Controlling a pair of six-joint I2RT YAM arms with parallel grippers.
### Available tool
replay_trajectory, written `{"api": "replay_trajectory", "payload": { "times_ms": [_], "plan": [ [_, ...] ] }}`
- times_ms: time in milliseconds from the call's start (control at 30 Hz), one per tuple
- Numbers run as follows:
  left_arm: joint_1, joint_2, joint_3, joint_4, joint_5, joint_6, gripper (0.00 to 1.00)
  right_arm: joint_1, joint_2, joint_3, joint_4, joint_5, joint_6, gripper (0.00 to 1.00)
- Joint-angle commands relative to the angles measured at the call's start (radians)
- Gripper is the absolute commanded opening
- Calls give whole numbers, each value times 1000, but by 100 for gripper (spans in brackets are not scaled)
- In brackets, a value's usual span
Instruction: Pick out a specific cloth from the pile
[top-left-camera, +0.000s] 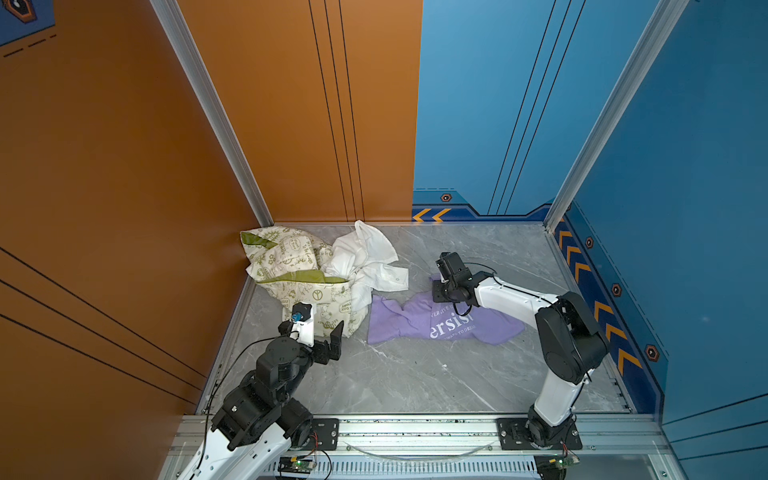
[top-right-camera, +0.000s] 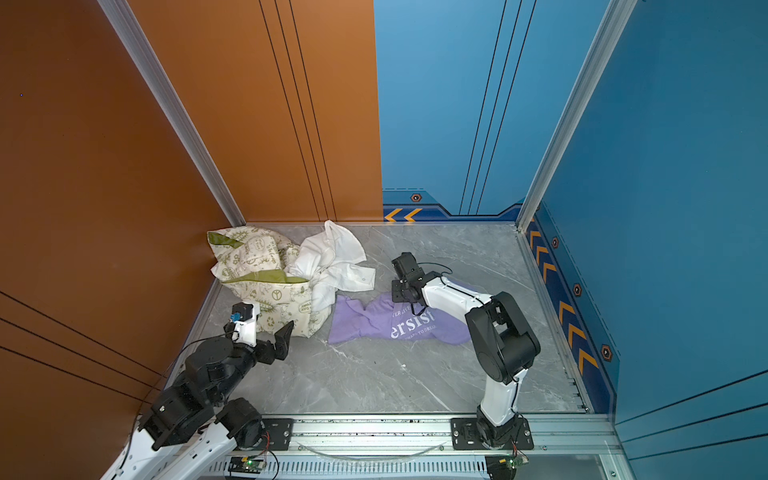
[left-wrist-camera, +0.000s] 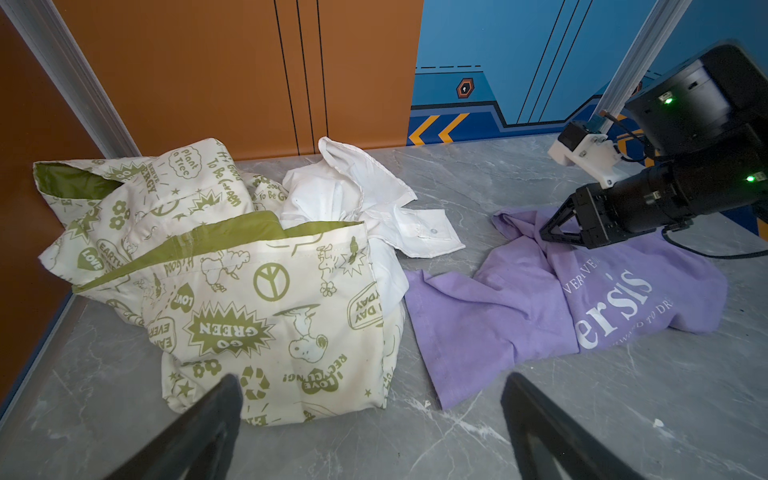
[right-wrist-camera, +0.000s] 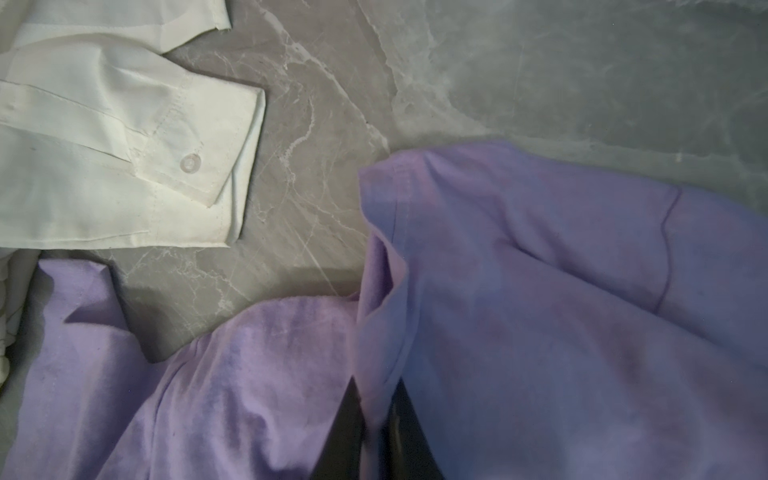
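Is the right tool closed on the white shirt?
No, the right tool is shut on a fold of the purple cloth, clear of the white shirt.

— We saw a grey marbled counter, with orange wall panels at its left and partly behind it.
— We also noted blue walls behind and on the right, with yellow chevrons along their base. An aluminium rail ran along the counter's near edge.
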Motion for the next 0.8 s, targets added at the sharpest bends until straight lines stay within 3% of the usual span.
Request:
{"api": "replay_trajectory", "payload": {
  "times_ms": [0, 233, 400, 600, 767],
  "plan": [
    [-11, 2, 2, -19, 39, -15, 98, -30, -79, 28, -10, 5, -19, 7],
    [-20, -7, 21, -56, 72, -46, 98, -133, -168, 109, 21, 1, -87, 0],
    [-22, -61, 1, -57, 37, -55, 98, -260, -153, 333, 15, -75, -103, 0],
    [-29, -56, 1, -58, 37, -52, 98, -357, -89, 725, -22, -132, -106, 0],
    [-36, -51, 1, -57, 30, -49, 98, -389, -93, 804, 36, -169, -124, 0]
  ]
}}
